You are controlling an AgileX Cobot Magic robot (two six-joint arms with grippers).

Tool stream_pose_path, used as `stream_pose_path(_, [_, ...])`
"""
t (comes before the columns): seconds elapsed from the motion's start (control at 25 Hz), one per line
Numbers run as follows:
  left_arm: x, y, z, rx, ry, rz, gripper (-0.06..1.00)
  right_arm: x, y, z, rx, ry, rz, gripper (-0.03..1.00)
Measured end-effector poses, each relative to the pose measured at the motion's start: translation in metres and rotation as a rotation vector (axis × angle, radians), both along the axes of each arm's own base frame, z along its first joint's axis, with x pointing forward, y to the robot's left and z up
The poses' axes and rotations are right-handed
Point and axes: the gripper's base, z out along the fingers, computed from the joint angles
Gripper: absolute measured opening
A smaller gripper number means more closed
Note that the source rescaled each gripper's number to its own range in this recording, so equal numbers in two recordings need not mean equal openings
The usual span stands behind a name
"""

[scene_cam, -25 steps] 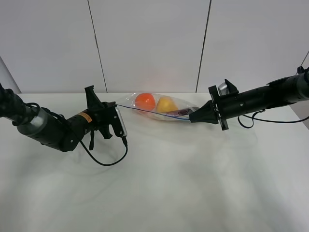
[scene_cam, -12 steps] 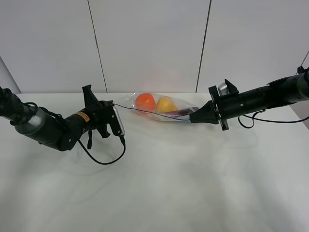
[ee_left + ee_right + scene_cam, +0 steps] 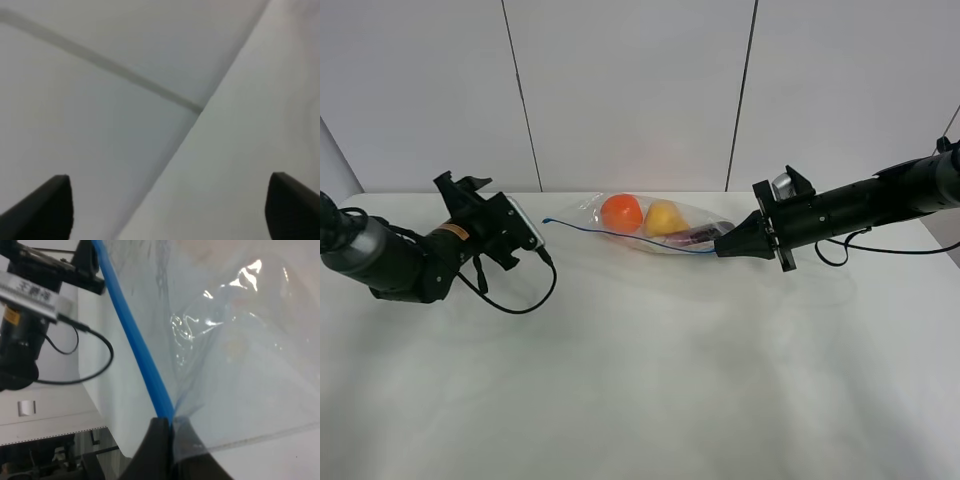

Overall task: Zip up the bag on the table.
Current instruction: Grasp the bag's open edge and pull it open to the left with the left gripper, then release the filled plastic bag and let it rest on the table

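Observation:
The bag (image 3: 655, 222) lies at the back middle of the table (image 3: 640, 380), clear plastic with orange, yellow and purple toy produce inside. Its blue zip strip (image 3: 620, 234) runs along the near edge, and its left end hangs free. My right gripper (image 3: 722, 246) is shut on the strip's right end; the right wrist view shows the fingertips (image 3: 165, 424) pinching the blue strip (image 3: 132, 335). My left gripper (image 3: 460, 183) is open and empty, well left of the bag. In the left wrist view its gripper (image 3: 167, 210) has the fingers wide apart, facing the wall.
A black cable (image 3: 515, 300) loops from the left wrist onto the table. The white panelled wall (image 3: 640, 90) stands right behind the table's back edge. The left arm also shows in the right wrist view (image 3: 30, 295).
My left gripper has let go of the zip strip's left end, opened and pulled back to the left. The right gripper still holds the right end in place.

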Motion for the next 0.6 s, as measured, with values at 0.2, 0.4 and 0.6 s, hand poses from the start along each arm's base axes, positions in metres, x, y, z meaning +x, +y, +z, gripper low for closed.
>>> stream_pose_path(0.2, [0.001, 0.019, 0.002, -0.312, -0.039, 0.157, 0.98, 0.000, 0.000, 0.000, 0.000, 0.000, 0.000, 0.00])
stream_pose_path(0.4, [0.000, 0.024, 0.002, -0.612, -0.063, 0.251, 1.00, 0.000, 0.000, 0.000, 0.000, 0.000, 0.000, 0.00])
stream_pose_path(0.6, [-0.001, 0.022, 0.005, -0.790, 0.008, 0.295, 1.00, 0.000, 0.000, 0.000, 0.000, 0.000, 0.000, 0.00])
